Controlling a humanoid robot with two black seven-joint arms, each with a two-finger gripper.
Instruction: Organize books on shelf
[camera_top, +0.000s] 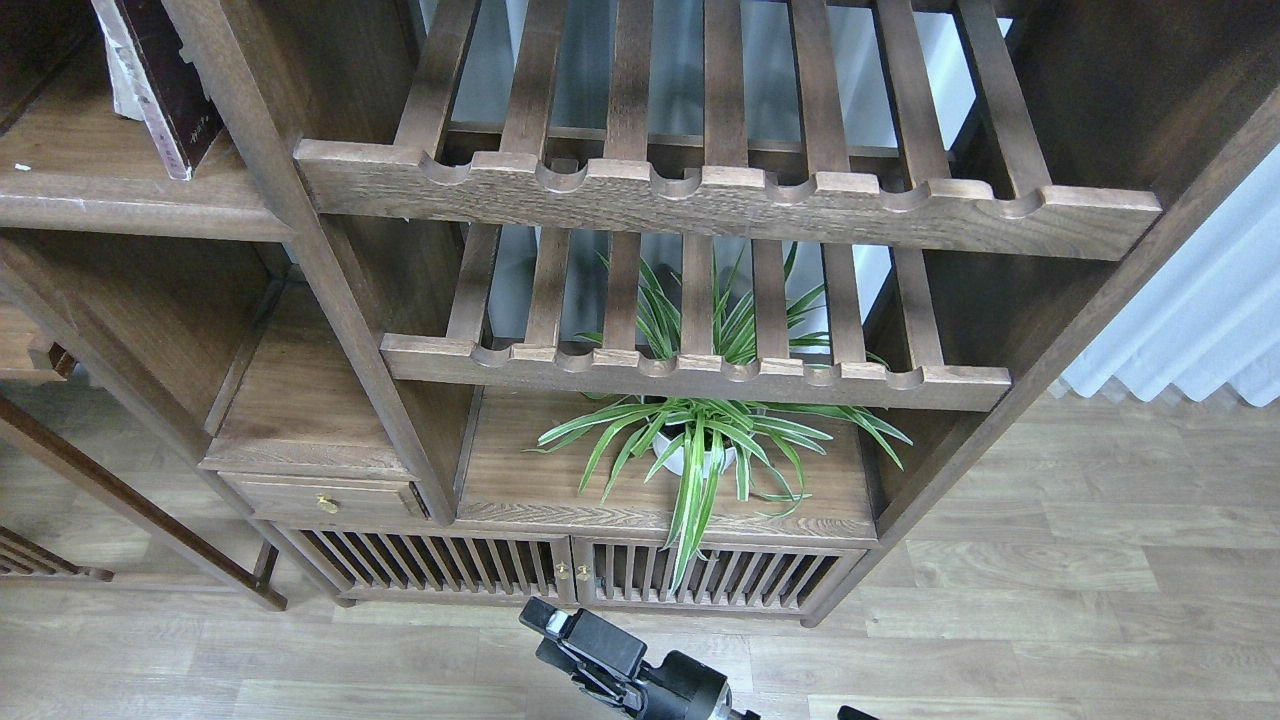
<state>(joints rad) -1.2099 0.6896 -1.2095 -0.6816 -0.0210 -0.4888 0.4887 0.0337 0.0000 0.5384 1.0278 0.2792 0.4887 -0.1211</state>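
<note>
From my feed, 1 dark maroon book (160, 85) leans on the solid dark brown wooden shelf (120, 205), upper left. My claw (560, 630) hangs low, empty; I cannot tell its opening. Next I must raise it leftward.

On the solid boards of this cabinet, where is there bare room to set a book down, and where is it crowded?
The shelf is bare in front of and left of the maroon book leaning at its back. The board above the small drawer is wholly bare. The bottom board is free only left of the potted plant; its leaves crowd the rest.
</note>
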